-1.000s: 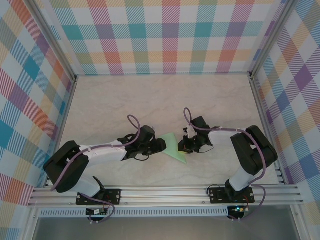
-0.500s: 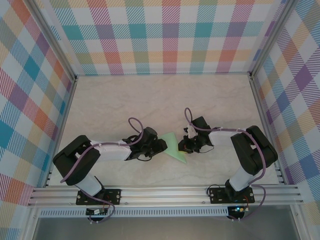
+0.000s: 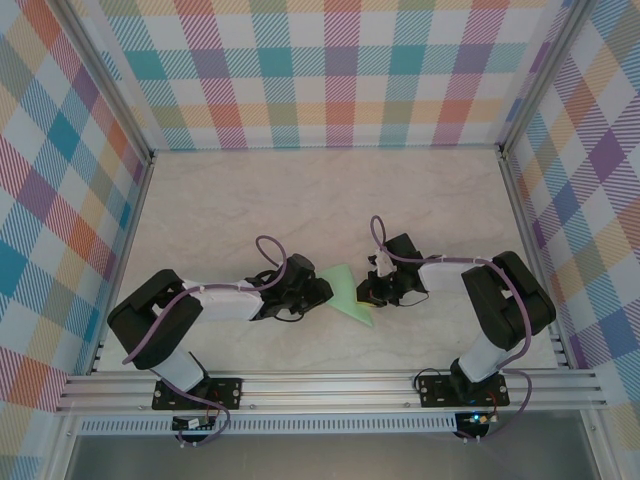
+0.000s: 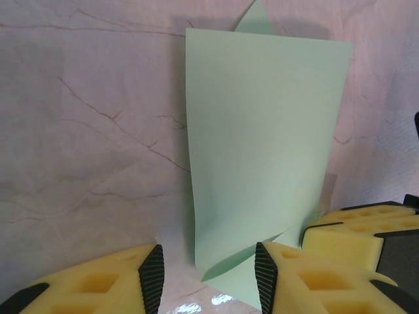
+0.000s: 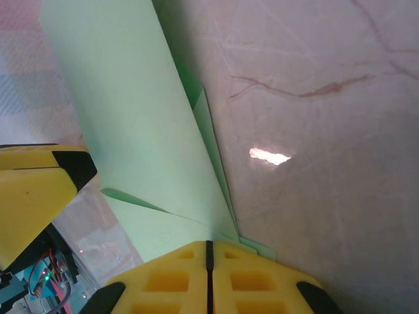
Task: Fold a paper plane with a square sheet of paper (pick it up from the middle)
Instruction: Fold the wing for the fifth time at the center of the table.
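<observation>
You kept right gripper (image 5: 208, 271) pinched shut on right edge of paper plane (image 3: 348, 288), lying mid-table (image 3: 250, 200) between both grippers. Over last second you narrowed left gripper (image 4: 208, 278). Jaws stood half-wide astride raised flap, left pad (image 4: 154, 281) not touching. Likely closing to pinch crease; fold unfinished.

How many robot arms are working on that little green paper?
2: the left arm reaches the paper plane from its left side, the right arm from its right side.
</observation>
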